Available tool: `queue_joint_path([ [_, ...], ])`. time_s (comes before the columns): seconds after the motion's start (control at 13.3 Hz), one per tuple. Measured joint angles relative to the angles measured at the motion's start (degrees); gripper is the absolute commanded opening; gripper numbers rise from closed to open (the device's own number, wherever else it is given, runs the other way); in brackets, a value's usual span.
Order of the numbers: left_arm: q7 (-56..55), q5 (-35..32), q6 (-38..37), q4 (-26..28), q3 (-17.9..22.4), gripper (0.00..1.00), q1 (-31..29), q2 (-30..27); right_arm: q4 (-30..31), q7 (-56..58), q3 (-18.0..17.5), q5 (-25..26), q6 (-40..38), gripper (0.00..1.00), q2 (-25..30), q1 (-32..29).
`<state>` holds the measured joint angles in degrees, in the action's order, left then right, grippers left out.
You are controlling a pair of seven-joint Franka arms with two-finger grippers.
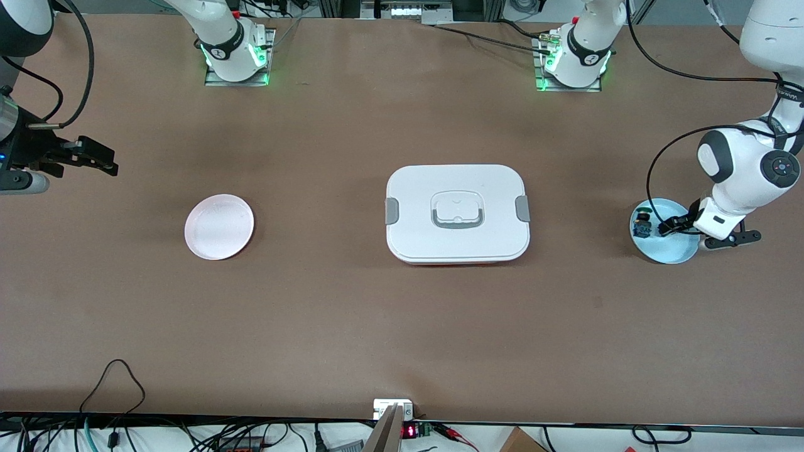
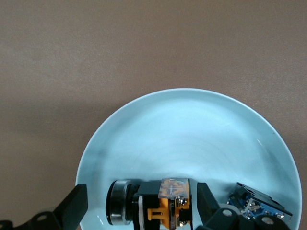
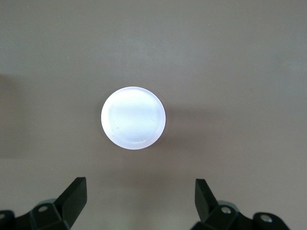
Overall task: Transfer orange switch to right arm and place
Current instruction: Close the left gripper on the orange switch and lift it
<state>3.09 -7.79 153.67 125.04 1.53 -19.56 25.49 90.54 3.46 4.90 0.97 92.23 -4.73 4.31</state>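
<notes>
Left gripper spread around switch in blue plate, ungrasped; right gripper spread, waiting; handover, placing ahead.

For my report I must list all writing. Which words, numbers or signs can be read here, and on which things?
Left arm: a small vertical word on the band, too blurred to read.
Small display at the table's edge nearest the front camera: red digits, too small to read.
Nothing else carries readable text.

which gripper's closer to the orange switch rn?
Left. The left gripper is down in the blue plate, open fingers straddling the orange switch. The right gripper waits open near the pink plate.
</notes>
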Motion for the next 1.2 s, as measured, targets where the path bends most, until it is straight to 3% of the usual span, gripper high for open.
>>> queue_joint_path([
  [0.15,0.0,0.0,0.0,0.7,-0.1,0.86,-0.3,0.0,0.0,0.0,0.0,0.0,0.0,1.0,0.0,0.0],
  [0.22,0.0,0.0,0.0,1.0,-0.2,0.74,-0.5,0.1,0.0,0.0,0.0,0.0,0.0,1.0,0.1,0.0],
  [0.37,0.0,0.0,0.0,1.2,-0.5,0.36,-0.8,0.5,0.0,0.0,0.0,0.0,0.0,1.0,0.1,0.1],
  [0.45,0.0,0.0,0.0,1.1,-0.6,0.31,-0.8,0.4,0.0,0.0,0.0,0.0,0.0,1.0,0.2,0.1],
  [0.75,0.2,0.0,-0.1,0.6,-1.0,0.31,-0.9,0.4,0.0,0.0,0.0,0.0,0.0,1.0,0.2,0.1],
  [0.9,2.0,0.0,-3.6,-2.2,-1.7,0.31,-0.9,-0.1,0.0,0.0,0.0,0.0,0.0,1.0,0.2,0.1],
  [1.2,4.1,0.0,-33.1,-19.6,-5.2,0.31,-0.9,-1.7,0.0,0.0,0.0,0.0,0.0,1.0,0.2,0.1],
])
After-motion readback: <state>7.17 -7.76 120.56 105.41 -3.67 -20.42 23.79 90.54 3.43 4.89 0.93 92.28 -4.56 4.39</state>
